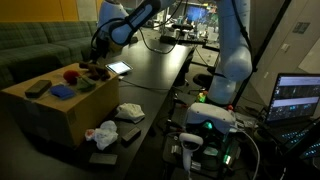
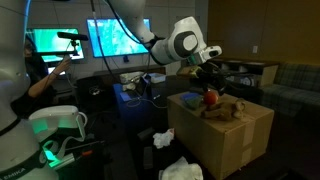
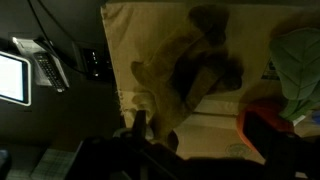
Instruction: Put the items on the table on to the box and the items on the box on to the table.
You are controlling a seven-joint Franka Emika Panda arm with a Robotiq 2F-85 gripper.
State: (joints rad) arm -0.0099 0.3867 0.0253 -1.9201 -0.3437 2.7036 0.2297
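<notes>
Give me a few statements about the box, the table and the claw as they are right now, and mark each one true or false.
1. The claw hangs over the box. True.
2. The claw grips the red item. False: it is open with nothing in it, and the red item lies on the box.
3. On the table lie white crumpled items. True.
4. The top of the box is bare. False: a blue item and a brown plush toy lie there, among others.

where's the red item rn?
The red item sits on top of the box, just behind the blue item in an exterior view, roughly below the hand.
</notes>
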